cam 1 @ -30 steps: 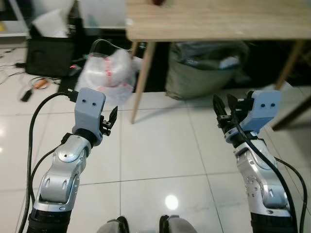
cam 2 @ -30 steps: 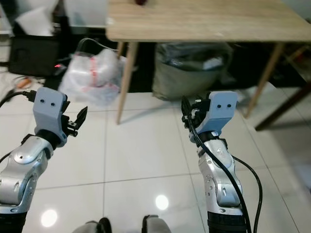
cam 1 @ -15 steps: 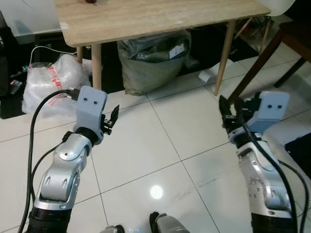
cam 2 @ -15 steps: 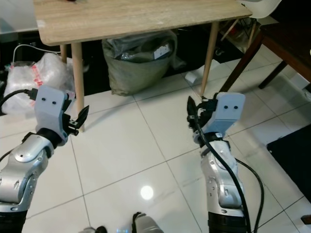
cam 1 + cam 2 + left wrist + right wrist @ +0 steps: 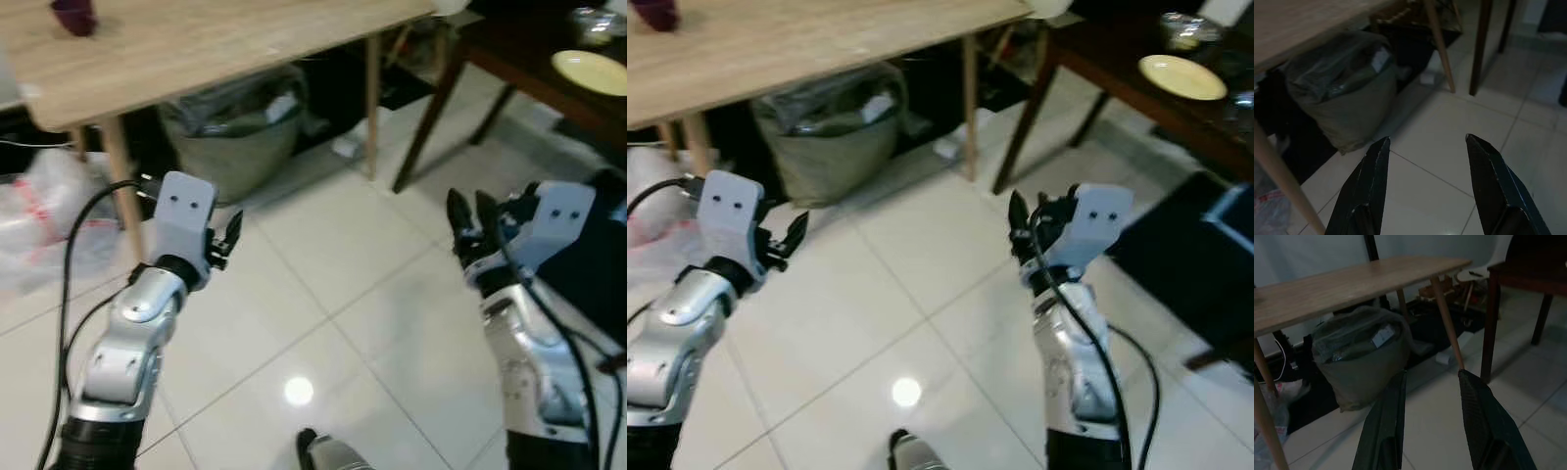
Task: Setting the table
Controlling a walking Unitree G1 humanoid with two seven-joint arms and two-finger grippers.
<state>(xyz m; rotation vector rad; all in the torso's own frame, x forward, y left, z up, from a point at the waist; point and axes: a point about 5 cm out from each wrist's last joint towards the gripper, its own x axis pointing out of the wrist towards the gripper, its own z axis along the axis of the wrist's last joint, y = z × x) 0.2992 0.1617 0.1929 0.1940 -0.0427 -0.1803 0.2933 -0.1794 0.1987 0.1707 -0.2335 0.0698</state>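
A pale yellow plate (image 5: pixel 591 70) lies on a dark wooden table (image 5: pixel 509 44) at the far right. A light wooden table (image 5: pixel 206 44) stands ahead on the left, with a dark purple cup (image 5: pixel 73 15) on its far corner. My left gripper (image 5: pixel 231 235) is raised over the white tile floor, open and holding nothing. Level with it on the right is my right gripper (image 5: pixel 468 206), also open and holding nothing. The left wrist view looks past the left gripper (image 5: pixel 1427 141) at the floor. Beyond the right gripper (image 5: pixel 1432 374) stands the light table.
A grey-green sack (image 5: pixel 230 127) sits under the light table, whose thin legs (image 5: pixel 372 117) reach the floor. A white plastic bag (image 5: pixel 39 215) lies at the left. A dark mat (image 5: pixel 1185 264) covers the floor by the dark table's leg (image 5: pixel 431 127).
The whole view has swung to the right, so the dark table with the yellow plate has come into sight. Both arms hold the same raised pose, grippers still open.
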